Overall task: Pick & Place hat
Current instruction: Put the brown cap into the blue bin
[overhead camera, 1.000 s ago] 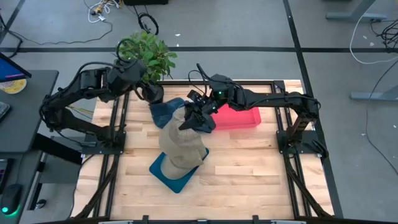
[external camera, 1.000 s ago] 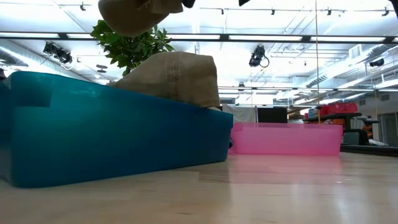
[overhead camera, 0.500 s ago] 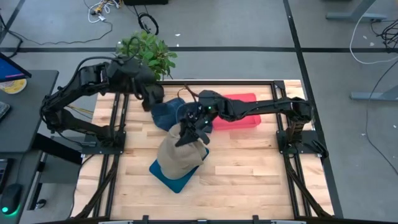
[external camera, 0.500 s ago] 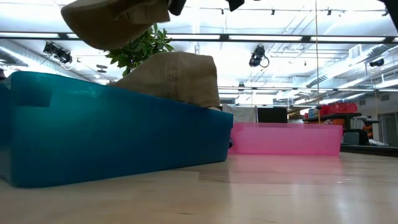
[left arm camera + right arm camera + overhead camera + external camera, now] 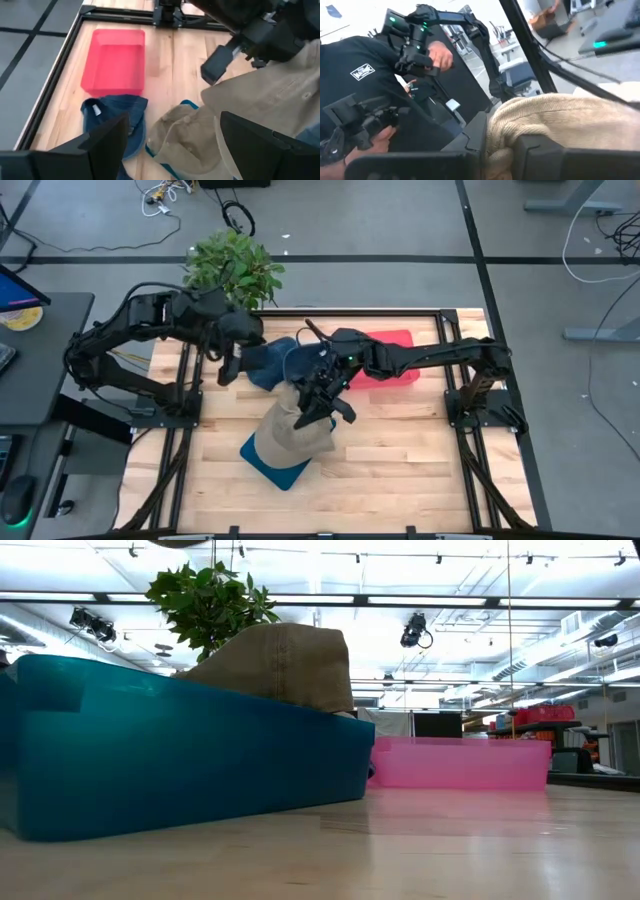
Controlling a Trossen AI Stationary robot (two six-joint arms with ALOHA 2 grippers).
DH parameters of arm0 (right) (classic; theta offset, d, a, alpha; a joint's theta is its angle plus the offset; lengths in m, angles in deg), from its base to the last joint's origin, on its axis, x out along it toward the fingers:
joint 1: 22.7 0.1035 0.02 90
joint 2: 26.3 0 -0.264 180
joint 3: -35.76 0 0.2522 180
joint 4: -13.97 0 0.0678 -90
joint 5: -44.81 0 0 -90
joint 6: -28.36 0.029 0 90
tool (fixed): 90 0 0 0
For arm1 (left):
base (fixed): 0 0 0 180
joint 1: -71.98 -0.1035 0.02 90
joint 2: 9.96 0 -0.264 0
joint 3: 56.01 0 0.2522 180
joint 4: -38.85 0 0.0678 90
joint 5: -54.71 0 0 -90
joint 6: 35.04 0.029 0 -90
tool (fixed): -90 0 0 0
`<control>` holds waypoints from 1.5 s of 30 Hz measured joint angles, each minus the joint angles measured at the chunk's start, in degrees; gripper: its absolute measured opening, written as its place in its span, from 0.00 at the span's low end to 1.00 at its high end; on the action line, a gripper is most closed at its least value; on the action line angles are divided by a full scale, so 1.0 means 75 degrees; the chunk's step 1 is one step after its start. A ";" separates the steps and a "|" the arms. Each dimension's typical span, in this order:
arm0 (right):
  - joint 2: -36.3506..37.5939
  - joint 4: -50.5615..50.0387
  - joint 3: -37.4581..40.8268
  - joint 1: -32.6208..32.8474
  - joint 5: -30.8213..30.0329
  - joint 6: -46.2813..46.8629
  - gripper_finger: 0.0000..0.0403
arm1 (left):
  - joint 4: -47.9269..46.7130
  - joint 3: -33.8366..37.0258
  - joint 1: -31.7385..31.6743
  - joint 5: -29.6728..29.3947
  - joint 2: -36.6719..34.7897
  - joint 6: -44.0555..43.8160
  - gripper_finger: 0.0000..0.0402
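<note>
Tan cloth fills the near part of the scene: a tan hat (image 5: pixel 292 430) is lifted by the right pincer (image 5: pixel 322 402), clenched on its crown, a little below the centre of the high view. In the right wrist view the same fabric is squeezed between the two dark fingers (image 5: pixel 540 157). A moment ago the hat hung low at the top of the low view; now it has risen almost out of that frame, and in the high view the pincer has shifted down the frame. I judge that the pick is done and the carry has begun.

Under the hat sits a teal bin (image 5: pixel 270 462), and in the low view a second tan hat (image 5: pixel 285 665) rests on its wall. Just beyond, toward the upper centre of the high view, a blue denim hat (image 5: pixel 268 363) lies on the worktop (image 5: pixel 400 450), and behind it a red tray (image 5: pixel 395 365), probably the goal.

The left pincer (image 5: pixel 227 365) hovers released beside the denim hat; it has swung down from near the potted plant (image 5: pixel 235 265). Both arms are close together here, so a brush between them is the main risk. In the right wrist view a person in a dark shirt (image 5: pixel 367 90) stands beyond the worktop.
</note>
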 joint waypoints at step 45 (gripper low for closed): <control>0.0517 -0.1026 0.0000 0.0156 -0.1169 0.0621 0.11 | 0.1208 -0.0006 0.1718 0.1252 0.0816 0.0005 0.72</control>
